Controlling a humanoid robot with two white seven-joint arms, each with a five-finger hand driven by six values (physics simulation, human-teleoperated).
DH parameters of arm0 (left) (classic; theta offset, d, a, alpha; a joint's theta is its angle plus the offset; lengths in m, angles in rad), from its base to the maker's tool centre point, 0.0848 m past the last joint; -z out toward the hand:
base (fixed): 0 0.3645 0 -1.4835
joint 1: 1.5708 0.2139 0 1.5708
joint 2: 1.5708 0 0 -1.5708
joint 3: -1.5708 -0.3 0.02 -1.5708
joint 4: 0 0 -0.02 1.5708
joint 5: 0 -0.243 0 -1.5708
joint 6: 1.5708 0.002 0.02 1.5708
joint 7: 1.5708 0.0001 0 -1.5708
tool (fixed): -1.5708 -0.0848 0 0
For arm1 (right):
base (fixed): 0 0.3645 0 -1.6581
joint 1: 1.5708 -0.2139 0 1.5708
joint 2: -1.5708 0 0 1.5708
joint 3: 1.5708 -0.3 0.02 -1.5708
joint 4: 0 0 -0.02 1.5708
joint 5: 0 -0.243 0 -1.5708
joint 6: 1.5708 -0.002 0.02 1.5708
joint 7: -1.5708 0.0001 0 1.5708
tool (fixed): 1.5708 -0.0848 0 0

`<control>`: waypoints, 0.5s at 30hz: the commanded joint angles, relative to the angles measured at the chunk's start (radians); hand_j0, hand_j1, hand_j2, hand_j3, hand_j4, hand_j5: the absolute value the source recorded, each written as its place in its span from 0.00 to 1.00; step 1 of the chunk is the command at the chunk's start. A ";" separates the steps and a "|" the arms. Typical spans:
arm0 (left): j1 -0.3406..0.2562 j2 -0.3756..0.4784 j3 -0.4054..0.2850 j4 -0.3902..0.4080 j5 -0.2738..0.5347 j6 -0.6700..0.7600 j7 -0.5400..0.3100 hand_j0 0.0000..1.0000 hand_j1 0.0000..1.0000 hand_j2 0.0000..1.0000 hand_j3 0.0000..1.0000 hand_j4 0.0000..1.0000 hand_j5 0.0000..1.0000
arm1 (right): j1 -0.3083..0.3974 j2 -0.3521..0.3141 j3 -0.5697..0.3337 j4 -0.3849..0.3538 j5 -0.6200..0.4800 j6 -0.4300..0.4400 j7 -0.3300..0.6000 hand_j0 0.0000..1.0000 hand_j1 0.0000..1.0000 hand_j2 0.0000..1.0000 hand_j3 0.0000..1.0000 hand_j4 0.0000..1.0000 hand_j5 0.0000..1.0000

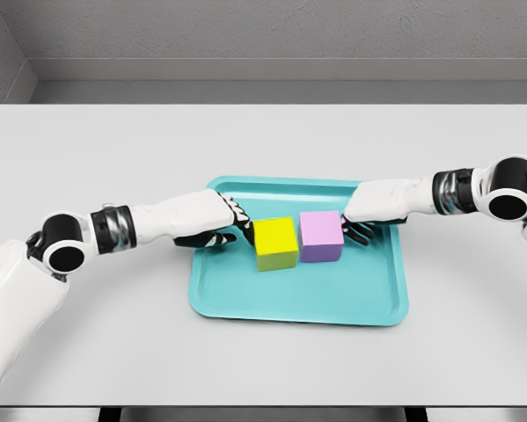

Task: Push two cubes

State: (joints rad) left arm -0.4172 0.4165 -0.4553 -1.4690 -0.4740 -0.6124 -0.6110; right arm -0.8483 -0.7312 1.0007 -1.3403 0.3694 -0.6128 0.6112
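Yellow cube (275,243) and purple cube (320,236) nearly touch (row runs left-right) on tray (245,303).

Yellow cube (275,243) and purple cube (320,236) side by side on teal tray (245,299), hands flanking.

No readable text, label, brand, number or sign is showing on anything in the head view; every visible surface is appearing plain and unmarked
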 commanded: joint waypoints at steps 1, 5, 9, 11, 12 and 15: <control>0.000 -0.004 0.000 0.001 0.003 0.001 0.000 0.52 0.52 0.52 0.52 0.52 0.52 | 0.000 0.001 -0.001 0.000 -0.004 0.002 0.000 0.12 0.12 0.12 0.12 0.12 0.12; 0.000 -0.019 -0.002 0.001 0.000 0.001 0.000 0.52 0.52 0.52 0.52 0.52 0.52 | -0.002 0.012 -0.001 -0.002 -0.004 0.002 0.000 0.12 0.12 0.12 0.12 0.12 0.12; 0.000 -0.033 -0.002 0.001 -0.001 0.001 0.000 0.52 0.52 0.52 0.52 0.52 0.52 | -0.008 0.013 -0.001 -0.002 -0.004 0.002 0.000 0.12 0.12 0.12 0.12 0.12 0.12; 0.000 -0.033 -0.006 0.001 -0.001 0.001 0.000 0.52 0.52 0.52 0.52 0.52 0.52 | -0.009 0.013 -0.001 -0.002 -0.004 0.002 0.000 0.12 0.12 0.12 0.12 0.12 0.12; 0.000 -0.032 -0.014 0.001 0.000 0.001 0.000 0.52 0.52 0.52 0.52 0.52 0.52 | -0.012 0.015 -0.001 0.000 -0.004 0.002 0.000 0.12 0.12 0.12 0.12 0.12 0.12; 0.002 -0.022 -0.013 0.002 0.005 0.001 0.000 0.52 0.52 0.52 0.52 0.52 0.52 | -0.012 0.013 -0.001 0.001 0.008 0.002 0.000 0.12 0.12 0.12 0.12 0.12 0.12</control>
State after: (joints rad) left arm -0.4157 0.3898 -0.4627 -1.4678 -0.4542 -0.5987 -0.6084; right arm -0.8606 -0.7176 1.0016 -1.3390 0.3853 -0.6184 0.6140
